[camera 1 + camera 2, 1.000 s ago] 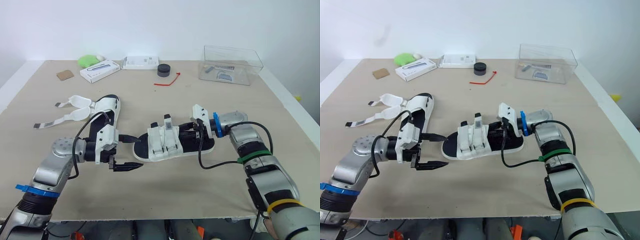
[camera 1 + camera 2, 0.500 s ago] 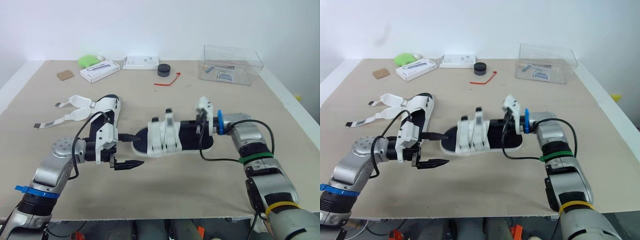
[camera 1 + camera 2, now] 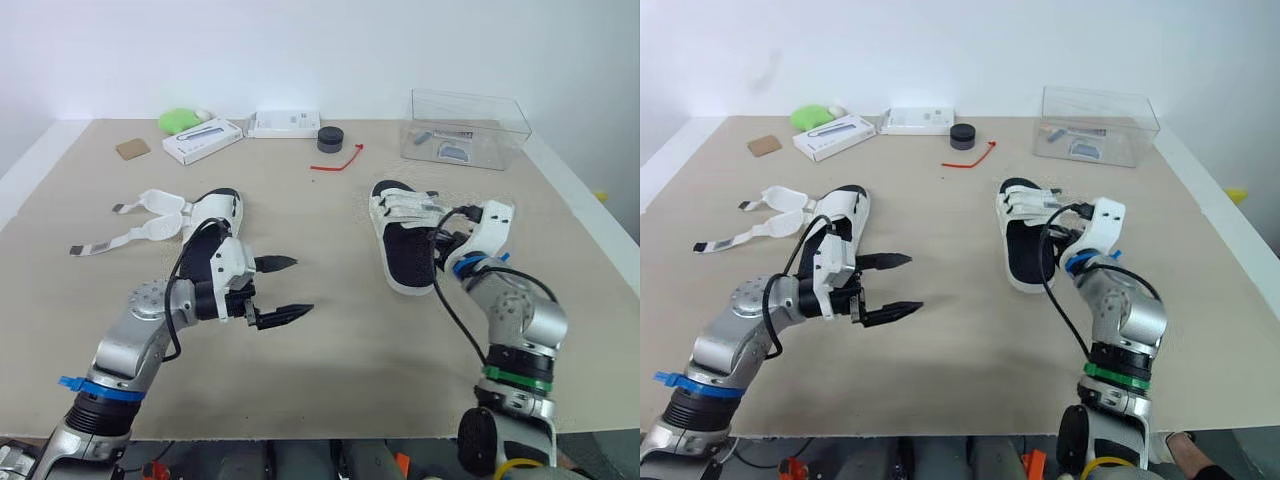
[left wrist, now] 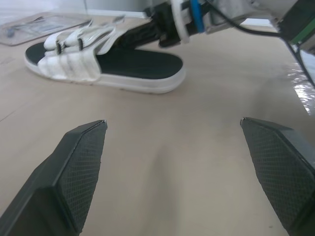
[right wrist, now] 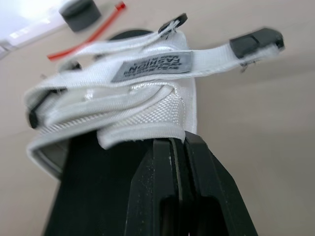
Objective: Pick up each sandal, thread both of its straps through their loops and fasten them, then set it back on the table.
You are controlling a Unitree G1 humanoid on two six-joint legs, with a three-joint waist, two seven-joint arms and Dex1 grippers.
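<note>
**Black pincers: one sandal strapped, one waiting**

Black-fingered left pincer (image 3: 283, 288) hangs nearest, low over the bare surface (image 3: 350, 370). Its jaws are spread wide and hold nothing. Judged: it is parked clear of the other arm's work, near the open sandal, handy for the next pick.

Right pincer (image 3: 441, 243) comes next out. Its fingers (image 5: 167, 187) are pressed together, pinching the rear edge of the strapped sandal's white band, above the footbed. In the left wrist view the sole lies flat on the surface. Both bands cross the footbed and look fastened, and black-tipped strap ends jut loose in the right wrist view. Judged: the grip only serves to settle this sandal down, so letting go seems the step in hand.

Further out on the robot's left lies the second sandal (image 3: 212, 222), well apart from the first. Its two straps (image 3: 145, 215) are flung out flat and unthreaded, so this one is left to do.

The far edge holds a white box (image 3: 200, 140), green lump (image 3: 178, 120), brown card (image 3: 130, 149), black puck (image 3: 329, 138), red tie (image 3: 335, 162) and clear container (image 3: 467, 128). None looks task-related.
</note>
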